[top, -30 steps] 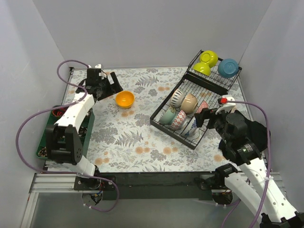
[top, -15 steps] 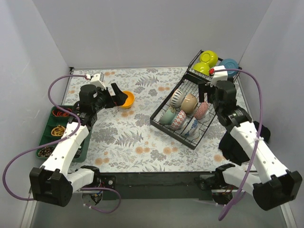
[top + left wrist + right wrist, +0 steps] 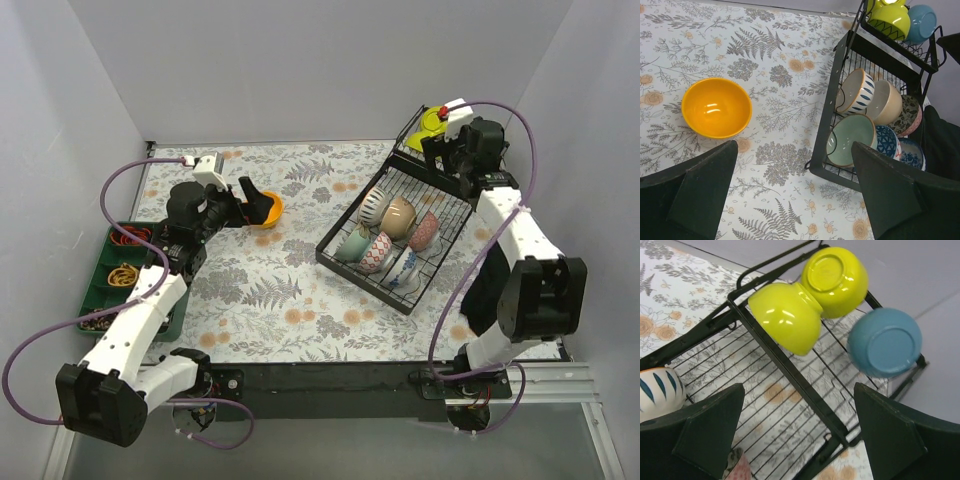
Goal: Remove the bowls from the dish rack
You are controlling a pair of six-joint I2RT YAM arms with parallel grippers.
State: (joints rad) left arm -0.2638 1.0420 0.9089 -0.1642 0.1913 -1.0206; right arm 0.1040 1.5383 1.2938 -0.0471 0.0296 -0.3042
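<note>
The black dish rack (image 3: 360, 284) stands on the right of the table. Its lower part holds several bowls on edge: striped (image 3: 855, 91), beige (image 3: 887, 101), pale-green (image 3: 850, 140), pink (image 3: 424, 231) and blue-white (image 3: 887, 141). On the raised tier (image 3: 790, 370) lie two lime-yellow bowls (image 3: 786, 315) and a blue bowl (image 3: 885, 342), upside down. My right gripper (image 3: 799, 390) hovers open above this tier, holding nothing. An orange bowl (image 3: 716, 107) sits upright on the table. My left gripper (image 3: 250, 203) is open and empty just left of it, partly covering it in the top view.
A green compartment tray (image 3: 115, 270) with small items sits at the table's left edge. Grey walls close in the back and both sides. Purple cables loop from both arms. The floral tablecloth (image 3: 270, 280) lies between the orange bowl and the rack.
My right arm has swung from the rack's near right side to the back, over the raised tier. My left arm has shifted while its gripper stays by the orange bowl. Both grippers remain open.
</note>
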